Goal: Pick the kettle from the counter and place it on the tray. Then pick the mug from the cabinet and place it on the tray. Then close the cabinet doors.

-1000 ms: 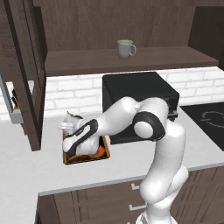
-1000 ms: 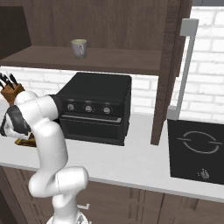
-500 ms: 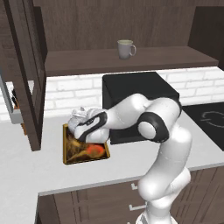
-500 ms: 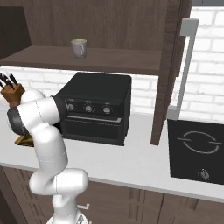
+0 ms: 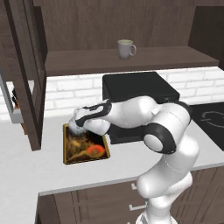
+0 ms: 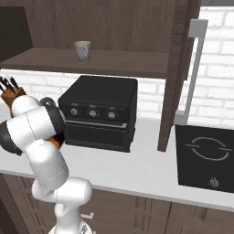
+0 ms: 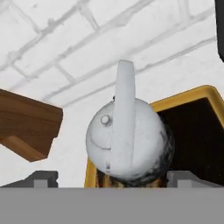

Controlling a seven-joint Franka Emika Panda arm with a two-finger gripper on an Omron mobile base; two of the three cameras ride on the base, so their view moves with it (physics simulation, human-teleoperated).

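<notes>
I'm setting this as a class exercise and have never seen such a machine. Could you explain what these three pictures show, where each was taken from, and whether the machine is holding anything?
This is a computer-rendered kitchen with a white robot arm on a drivable base. Two pictures come from cameras on that base, behind the arm to its left and right. The third comes from a camera on the hand, looking along its gripper.

On the counter lies a patterned tray with a yellow rim, next to a black countertop oven. The hand view shows a silvery kettle sitting at one end of the tray. The two finger tips stand wide apart on either side of it, so the gripper is open and holds nothing.

Above, a mug stands on the shelf of the cabinet, whose doors are open.
</notes>
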